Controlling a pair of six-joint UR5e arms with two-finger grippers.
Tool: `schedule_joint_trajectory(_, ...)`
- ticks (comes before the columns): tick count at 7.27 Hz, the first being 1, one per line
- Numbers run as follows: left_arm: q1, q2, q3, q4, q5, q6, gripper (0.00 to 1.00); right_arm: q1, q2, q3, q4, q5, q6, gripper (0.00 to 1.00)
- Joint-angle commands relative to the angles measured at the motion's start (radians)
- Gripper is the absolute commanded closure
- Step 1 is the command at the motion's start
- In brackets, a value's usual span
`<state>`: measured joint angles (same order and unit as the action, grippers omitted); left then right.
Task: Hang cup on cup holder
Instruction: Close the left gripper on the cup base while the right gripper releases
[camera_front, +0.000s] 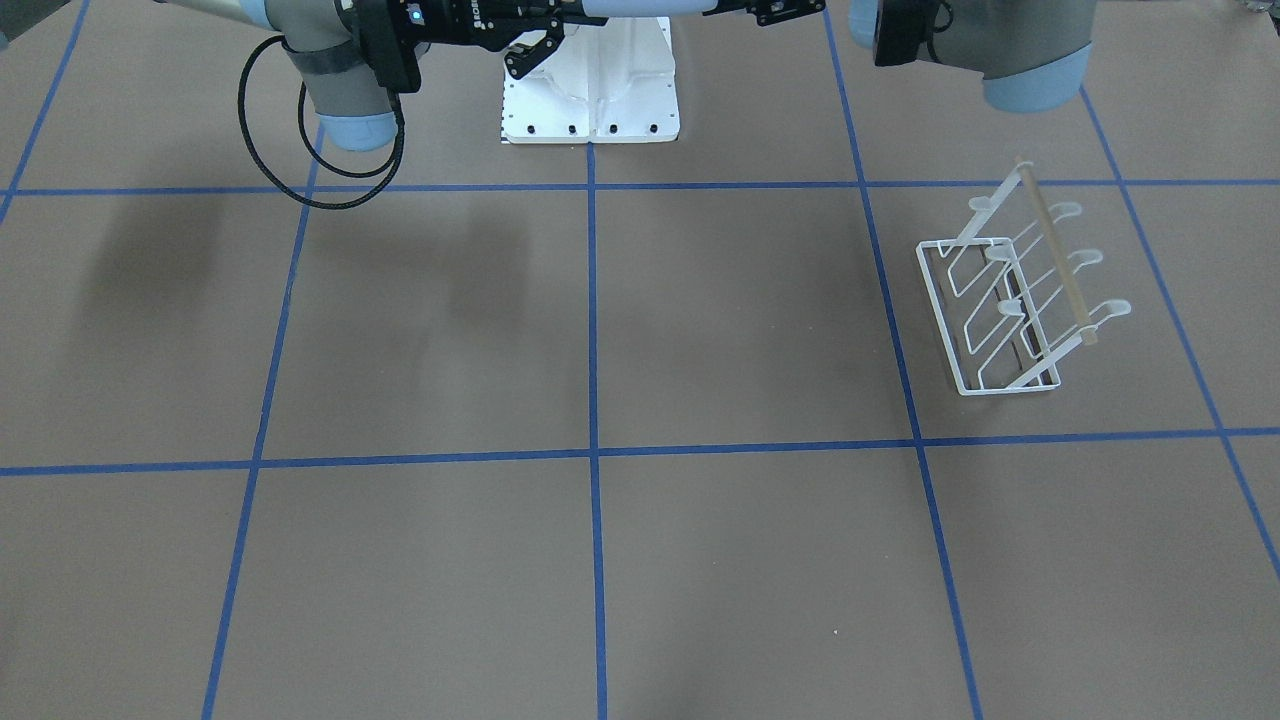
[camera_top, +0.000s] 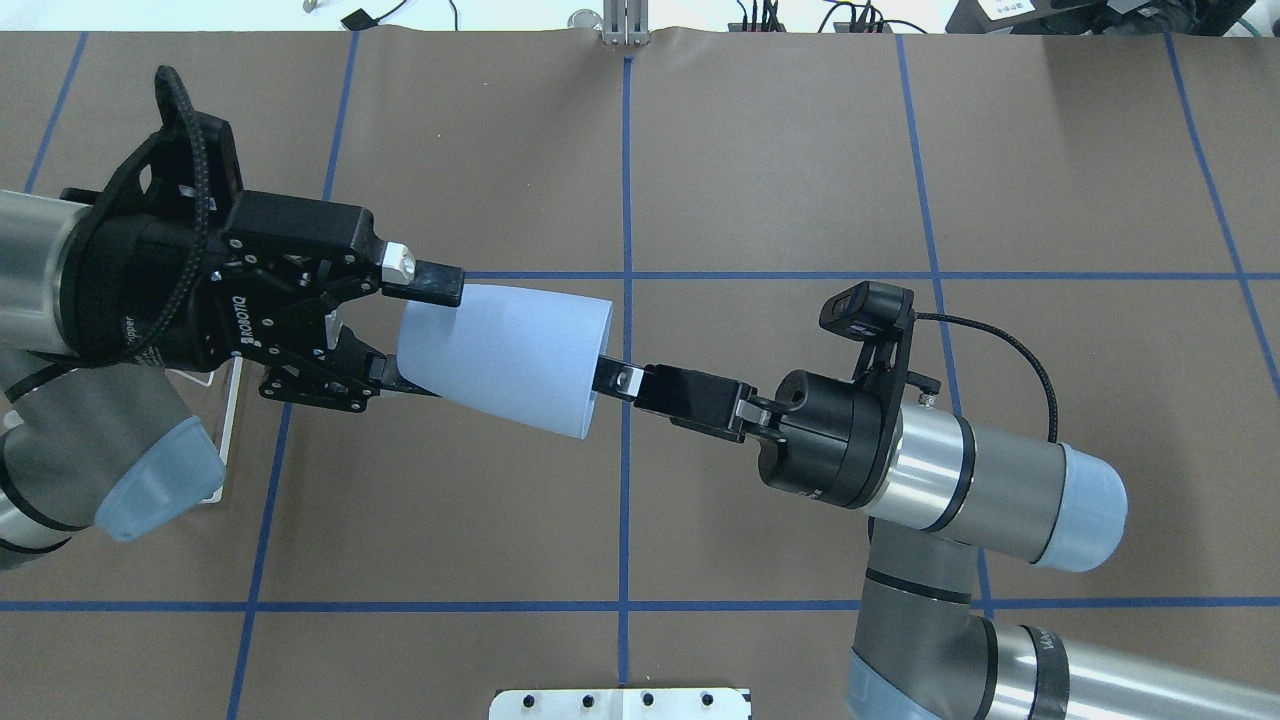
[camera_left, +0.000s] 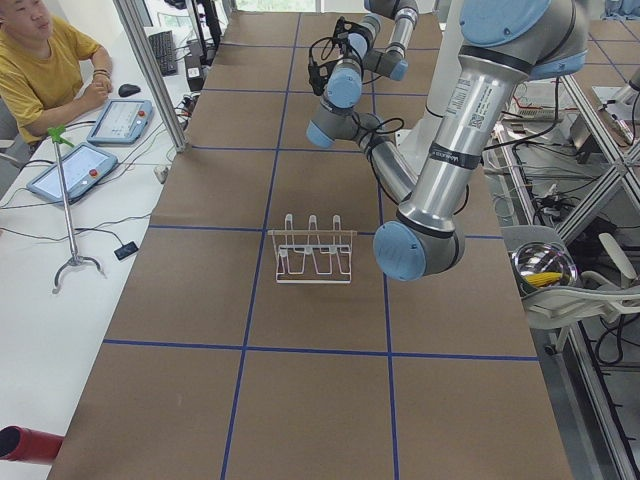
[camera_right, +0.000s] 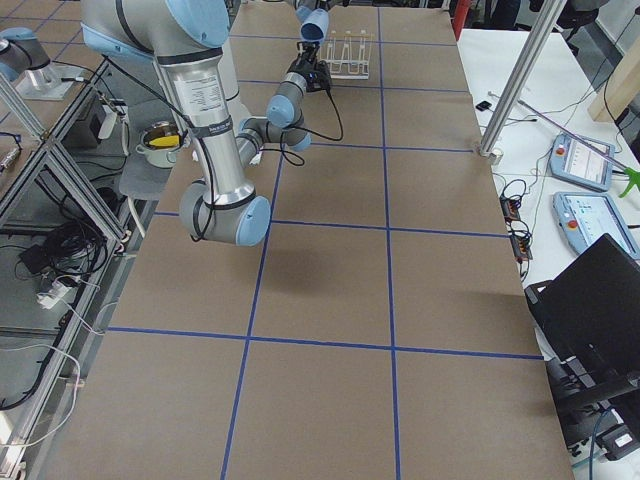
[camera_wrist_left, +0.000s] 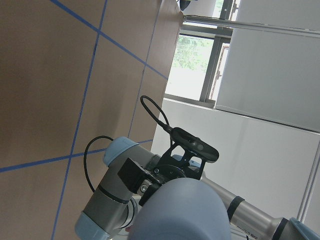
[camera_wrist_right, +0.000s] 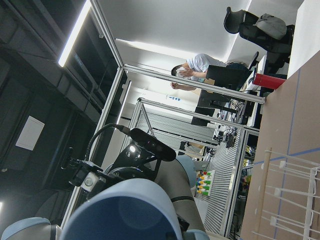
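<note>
The pale blue cup (camera_top: 510, 350) hangs on its side in the air between both arms, high above the table. My right gripper (camera_top: 610, 378) is shut on the wide rim. My left gripper (camera_top: 440, 340) straddles the narrow base, with an open finger on each side. The cup's base fills the bottom of the left wrist view (camera_wrist_left: 180, 210). Its open mouth shows in the right wrist view (camera_wrist_right: 125, 210). The white wire cup holder (camera_front: 1010, 300) with a wooden rod stands on the table under my left arm. Only a corner of it shows in the overhead view (camera_top: 232, 400).
The white metal pedestal base (camera_front: 590, 100) sits at the robot's edge of the table. The brown table carries a grid of blue tape lines (camera_front: 592, 450). An operator (camera_left: 40, 60) sits beyond the far side with tablets (camera_left: 75, 170).
</note>
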<state>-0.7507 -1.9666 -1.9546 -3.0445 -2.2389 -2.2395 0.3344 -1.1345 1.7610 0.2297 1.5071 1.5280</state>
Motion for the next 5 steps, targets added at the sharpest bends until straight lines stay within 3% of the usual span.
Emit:
schedule_joint_trajectory(1, 0.002, 0.000, -0.003, -0.005, 0.001, -0.003, 0.29, -0.006, -0.001, 0.000, 0.000, -0.005, -0.002, 1.00)
schedule_joint_trajectory(2, 0.001, 0.000, -0.003, -0.005, 0.001, -0.002, 0.45, -0.011, -0.001, 0.000, 0.000, -0.005, -0.003, 0.96)
schedule_joint_trajectory(3, 0.001, -0.002, 0.000, -0.007, 0.001, 0.000, 0.71, -0.012, -0.001, 0.002, 0.000, -0.005, -0.003, 0.59)
schedule_joint_trajectory(4, 0.001, 0.000, 0.008, -0.034, 0.001, 0.000, 0.91, -0.011, -0.001, 0.009, 0.000, -0.005, -0.003, 0.30)
schedule_joint_trajectory(5, 0.001, 0.000, 0.010, -0.037, 0.001, 0.001, 1.00, -0.009, -0.004, 0.011, 0.000, -0.014, -0.003, 0.00)
